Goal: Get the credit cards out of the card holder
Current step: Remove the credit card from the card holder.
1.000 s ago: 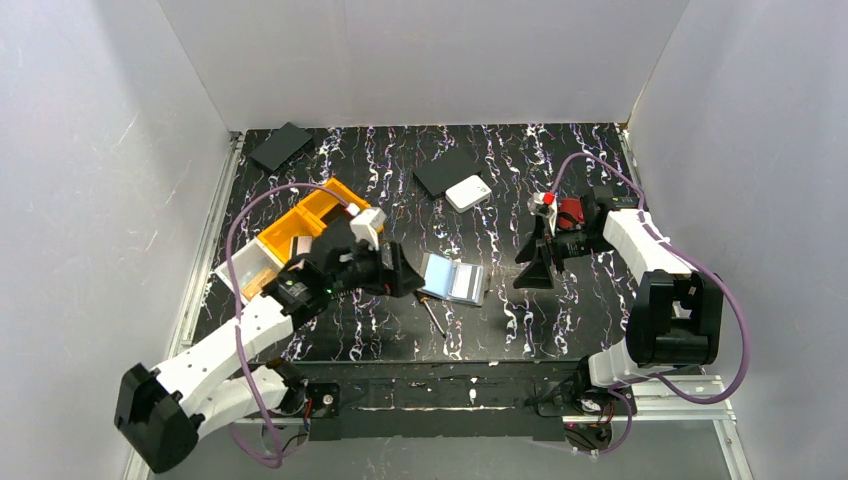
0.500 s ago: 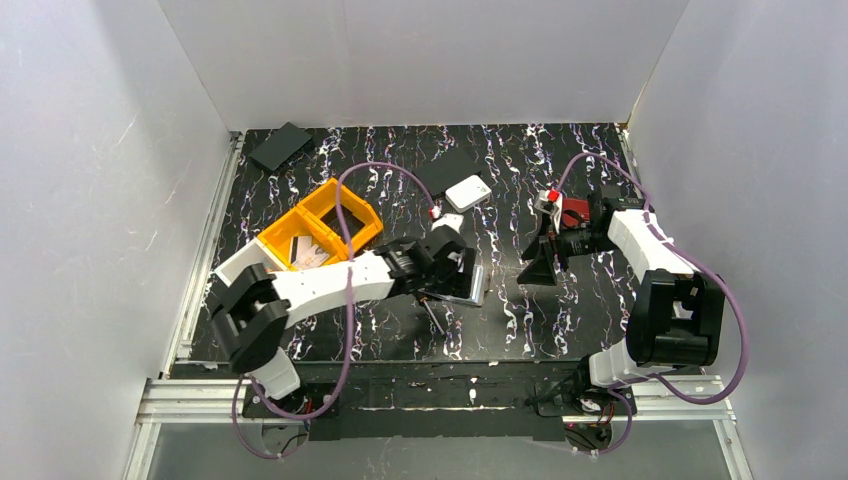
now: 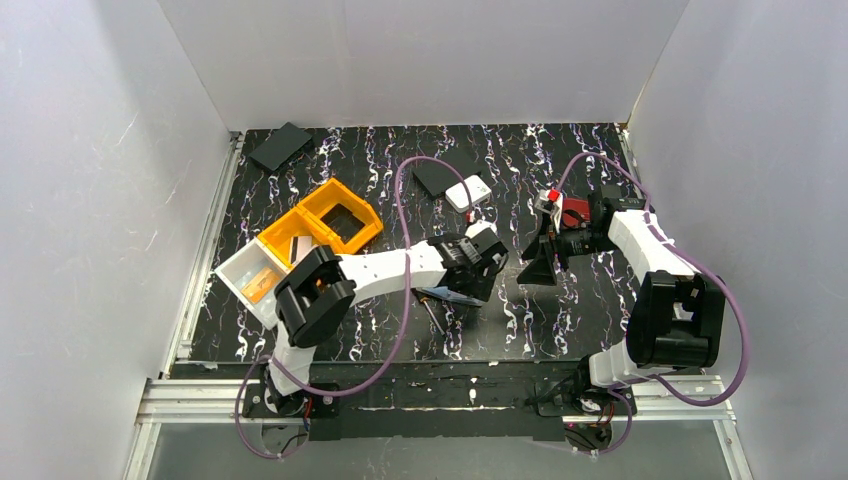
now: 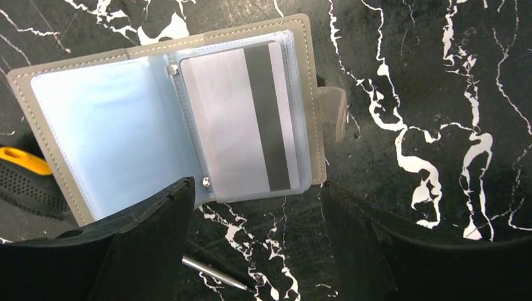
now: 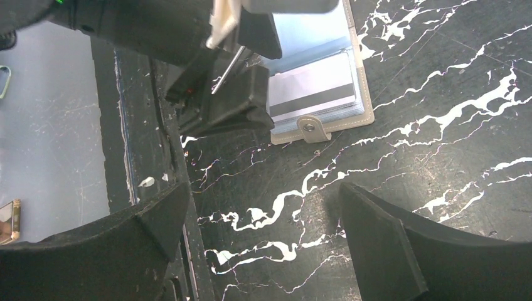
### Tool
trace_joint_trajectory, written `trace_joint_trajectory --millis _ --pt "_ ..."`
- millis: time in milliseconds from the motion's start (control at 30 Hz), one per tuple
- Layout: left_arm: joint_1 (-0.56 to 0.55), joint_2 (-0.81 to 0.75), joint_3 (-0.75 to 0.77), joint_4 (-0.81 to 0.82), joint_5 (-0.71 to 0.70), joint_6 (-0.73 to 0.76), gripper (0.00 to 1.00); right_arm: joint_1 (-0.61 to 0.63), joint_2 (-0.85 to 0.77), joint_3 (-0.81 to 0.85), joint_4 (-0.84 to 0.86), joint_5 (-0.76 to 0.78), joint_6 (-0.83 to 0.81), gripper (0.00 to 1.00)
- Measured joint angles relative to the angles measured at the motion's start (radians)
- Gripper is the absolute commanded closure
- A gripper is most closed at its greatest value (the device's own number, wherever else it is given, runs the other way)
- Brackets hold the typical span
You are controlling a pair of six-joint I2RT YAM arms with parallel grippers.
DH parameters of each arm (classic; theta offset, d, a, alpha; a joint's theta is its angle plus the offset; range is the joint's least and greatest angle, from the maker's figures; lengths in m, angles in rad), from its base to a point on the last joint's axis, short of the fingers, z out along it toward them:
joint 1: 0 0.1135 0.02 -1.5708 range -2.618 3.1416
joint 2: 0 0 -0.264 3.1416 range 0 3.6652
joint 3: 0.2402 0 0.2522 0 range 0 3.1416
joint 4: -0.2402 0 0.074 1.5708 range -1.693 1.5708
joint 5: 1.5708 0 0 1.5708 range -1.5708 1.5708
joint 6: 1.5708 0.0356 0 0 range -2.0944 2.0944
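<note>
My end: one card holder [image 4: 100, 125], one striped credit card [image 4: 235, 119] showing in it. One screwdriver [image 4: 24, 161], one white box [image 3: 467, 193], two flat black rectangles [image 3: 281, 146], two orange bins [image 3: 345, 215], one white bin [image 3: 245, 272]. Two grippers of mine: left gripper [image 4: 257, 194], right gripper [image 5: 263, 194].

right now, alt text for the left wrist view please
An open card holder lies flat on the black marbled table, a grey card with a dark stripe in its right-hand sleeve, the left-hand sleeve pale blue. The left gripper hangs open over its lower edge.
</note>
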Motion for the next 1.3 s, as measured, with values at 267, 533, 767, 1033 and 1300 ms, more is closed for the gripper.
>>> trace_joint_trajectory --millis 267,533,767,1033,1300 --pt "0.0 0.061 0.05 -0.029 -0.008 0.03 0.32 0.0 0.0 0.0 0.0 0.0 0.0 0.02" --pt "0.0 0.077 0.071 -0.042 -0.006 0.042 0.42 0.0 0.0 0.0 0.0 0.0 0.0 0.02" --pt "0.0 0.09 0.086 -0.042 0.011 0.045 0.44 0.0 0.0 0.0 0.0 0.0 0.0 0.02" --pt "0.009 0.108 0.087 -0.041 0.025 0.044 0.43 0.0 0.0 0.0 0.0 0.0 0.0 0.02" --pt "0.02 0.108 0.087 -0.039 0.032 0.037 0.4 0.0 0.0 0.0 0.0 0.0 0.0 0.02"
